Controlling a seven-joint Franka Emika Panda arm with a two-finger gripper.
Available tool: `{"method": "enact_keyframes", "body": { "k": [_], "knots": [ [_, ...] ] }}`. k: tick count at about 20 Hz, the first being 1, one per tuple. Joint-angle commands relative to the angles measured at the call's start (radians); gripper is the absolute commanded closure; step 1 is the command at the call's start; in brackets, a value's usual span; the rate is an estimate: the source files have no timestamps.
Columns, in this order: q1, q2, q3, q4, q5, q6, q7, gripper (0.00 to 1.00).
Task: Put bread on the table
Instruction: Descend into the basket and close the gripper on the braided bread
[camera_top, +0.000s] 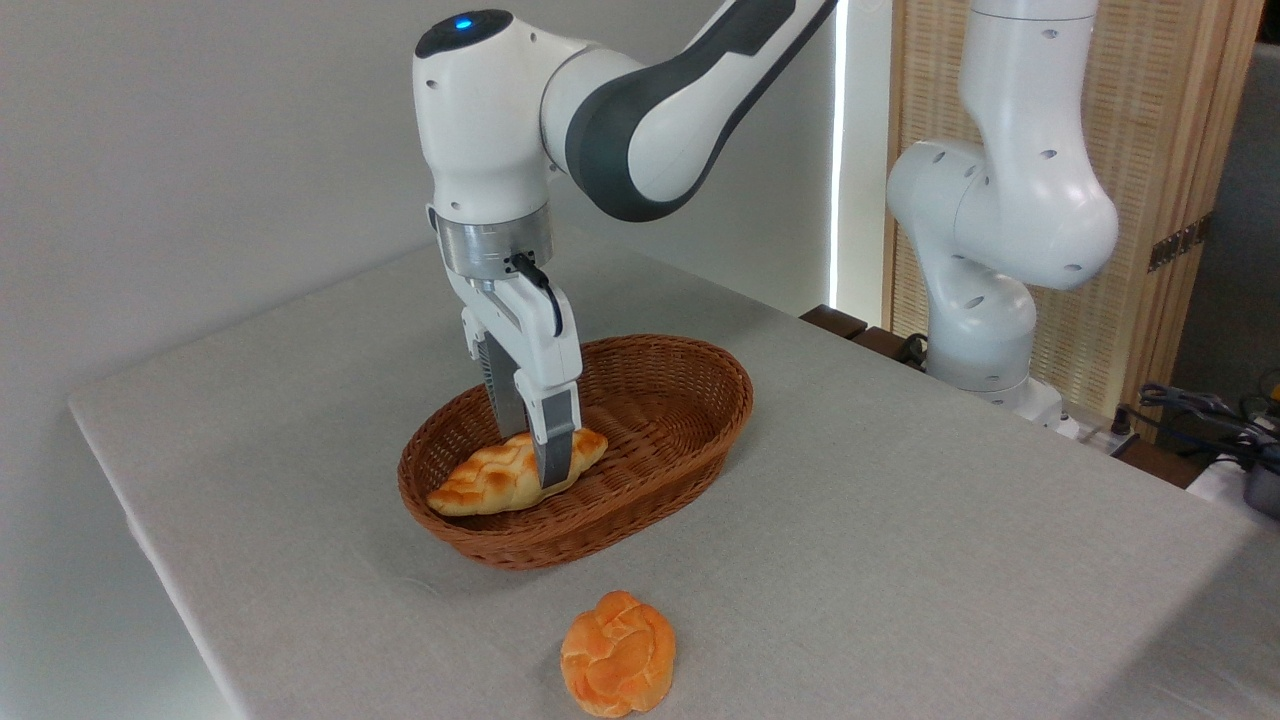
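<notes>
Fixed camera: a round orange knotted bun (618, 653) lies near the grey-clothed table's (900, 520) front edge; behind, in the brown oval wicker basket (690, 400), the gripper's (535, 460) fingers straddle the braided golden loaf (490, 480), still open. Grasp step; closing on it comes next.

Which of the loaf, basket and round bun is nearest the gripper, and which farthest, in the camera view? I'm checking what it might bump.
1. Loaf: between the fingers of the gripper, inside the basket.
2. Basket: its wall rings the gripper on all sides.
3. Round bun: out on the table, in front of the basket, well clear.
</notes>
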Motion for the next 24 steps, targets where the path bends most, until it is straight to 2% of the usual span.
{"method": "enact_keyframes", "body": {
  "k": [1, 7, 13, 14, 15, 19, 21, 24],
  "knots": [
    [-0.02, 0.011, 0.008, -0.016, -0.017, 0.032, 0.004, 0.0],
    [-0.02, 0.016, 0.008, -0.025, -0.017, 0.06, 0.005, 0.01],
    [-0.02, 0.016, 0.008, -0.05, -0.017, 0.103, 0.007, 0.12],
    [-0.02, 0.017, 0.008, -0.05, -0.017, 0.11, 0.012, 0.2],
    [-0.02, 0.019, 0.006, -0.05, -0.017, 0.11, 0.013, 0.33],
    [-0.02, 0.022, 0.006, -0.05, -0.017, 0.11, 0.015, 0.58],
    [-0.02, 0.022, 0.006, -0.05, -0.017, 0.109, 0.015, 0.63],
    [-0.02, 0.022, 0.006, -0.05, -0.017, 0.104, 0.013, 0.64]
  ]
}}
